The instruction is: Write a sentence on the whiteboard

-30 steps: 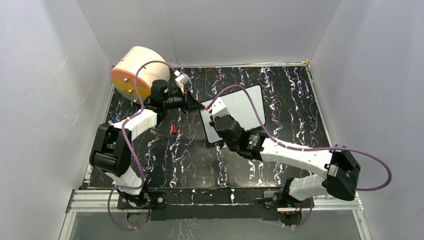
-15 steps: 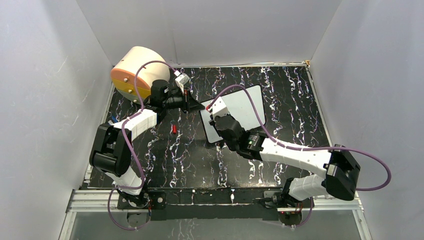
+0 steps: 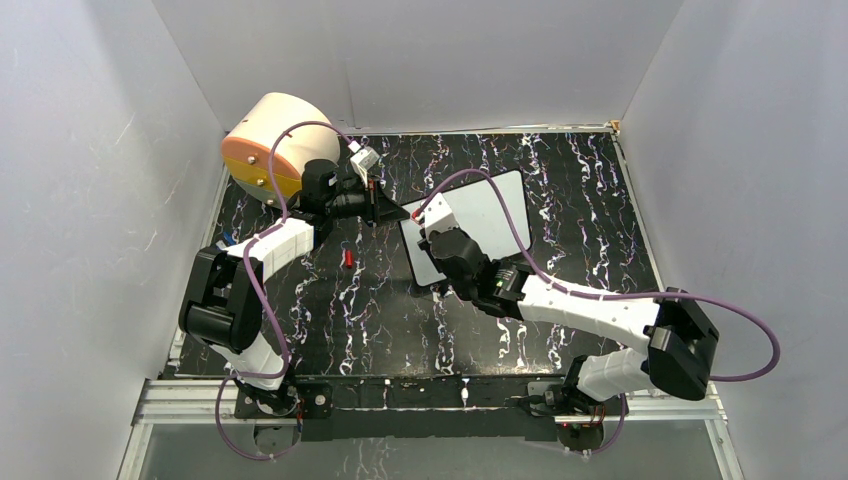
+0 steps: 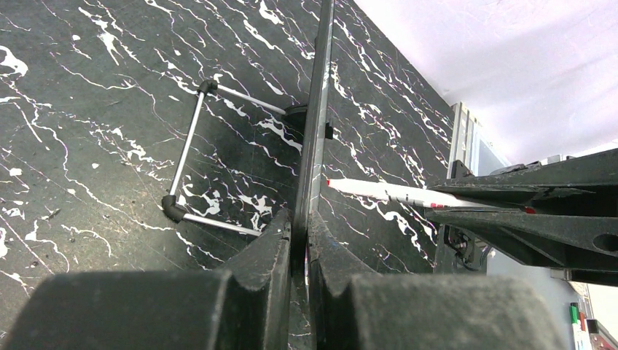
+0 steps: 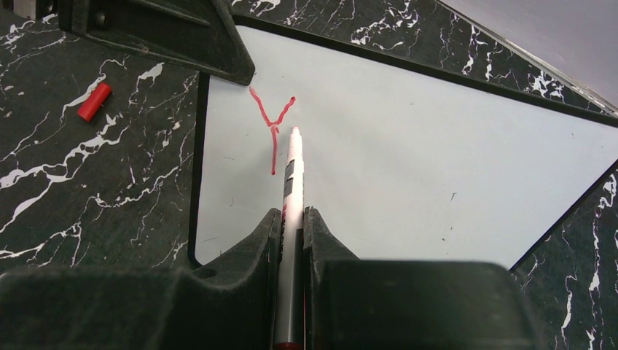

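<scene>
The whiteboard [image 3: 475, 215] sits mid-worktop [image 3: 580, 200], its left edge pinched in the left gripper [image 4: 300, 224]. The right gripper [image 5: 291, 219] pinches a marker [image 5: 292, 171], tip just right of the sentence [image 5: 271, 124], a single red Y-shaped stroke. A red cap [image 5: 94, 101] lies left of the board.

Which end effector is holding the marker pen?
The right end effector grips the white marker; the left end effector only clamps the edge of the whiteboard.
</scene>
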`<state>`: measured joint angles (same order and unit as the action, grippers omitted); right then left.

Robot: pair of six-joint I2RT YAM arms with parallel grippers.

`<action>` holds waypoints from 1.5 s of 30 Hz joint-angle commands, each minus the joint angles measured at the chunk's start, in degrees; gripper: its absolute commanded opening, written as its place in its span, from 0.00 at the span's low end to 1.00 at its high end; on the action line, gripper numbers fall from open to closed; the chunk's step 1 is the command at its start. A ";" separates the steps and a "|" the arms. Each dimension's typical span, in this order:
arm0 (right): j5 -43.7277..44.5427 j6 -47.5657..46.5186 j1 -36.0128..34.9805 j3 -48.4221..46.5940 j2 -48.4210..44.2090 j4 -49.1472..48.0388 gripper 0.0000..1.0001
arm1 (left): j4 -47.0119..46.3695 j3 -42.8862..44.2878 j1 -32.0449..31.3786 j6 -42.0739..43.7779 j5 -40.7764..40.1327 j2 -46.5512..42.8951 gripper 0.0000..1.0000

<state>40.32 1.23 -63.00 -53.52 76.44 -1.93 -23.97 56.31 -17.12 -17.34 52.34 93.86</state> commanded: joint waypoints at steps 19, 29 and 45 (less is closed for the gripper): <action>-0.15 0.10 1.30 0.05 1.65 -3.34 0.00 | 2.62 0.94 -0.34 2.04 -2.51 -1.58 0.00; -2.45 0.94 1.39 -0.36 2.12 -0.29 0.00 | 2.48 1.04 -0.36 1.79 -2.44 -1.57 0.00; -1.65 2.49 1.32 -0.46 1.35 6.94 0.00 | 2.69 1.15 -0.29 1.62 -2.63 -1.57 0.00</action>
<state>37.23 2.83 -62.00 -53.52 78.00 2.83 -23.77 56.31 -17.12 -17.39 51.90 93.86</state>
